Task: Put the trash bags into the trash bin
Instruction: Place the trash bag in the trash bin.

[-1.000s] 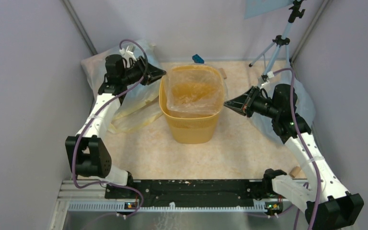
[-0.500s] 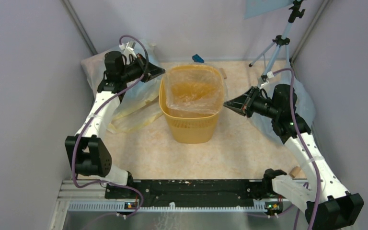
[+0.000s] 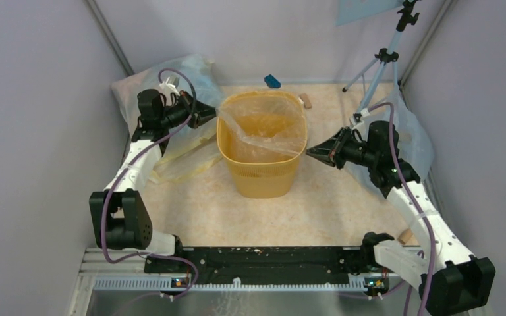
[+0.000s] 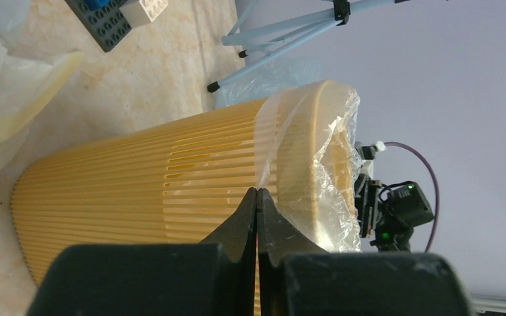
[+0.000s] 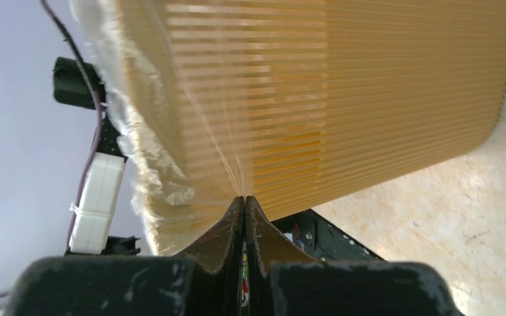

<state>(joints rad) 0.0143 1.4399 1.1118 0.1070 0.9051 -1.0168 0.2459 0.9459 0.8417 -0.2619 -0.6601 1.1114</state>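
The yellow trash bin (image 3: 260, 172) stands upright mid-table. A see-through trash bag (image 3: 263, 135) lines its mouth, its film wrinkled over the rim. My left gripper (image 3: 215, 114) is at the bin's left rim, shut on the bag's edge, and the film stretches from its tips into the bin. My right gripper (image 3: 308, 153) is at the right rim, shut on the opposite edge. In the left wrist view the closed tips (image 4: 257, 191) pinch the trash bag (image 4: 316, 171) against the ribbed trash bin (image 4: 138, 184). In the right wrist view the trash bag (image 5: 191, 131) fans up from the closed tips (image 5: 244, 198) over the trash bin (image 5: 382, 92).
Bluish plastic sacks lie at the back left (image 3: 128, 89) and by the right wall (image 3: 416, 135). A yellowish bag (image 3: 178, 158) lies on the floor left of the bin. A tripod (image 3: 382, 59) stands back right, a blue block (image 3: 272, 81) behind the bin.
My left gripper has shut on the bag's left edge and moved down and to the left, pulling the film off its flat spread. The right gripper stayed shut, shifting slightly.
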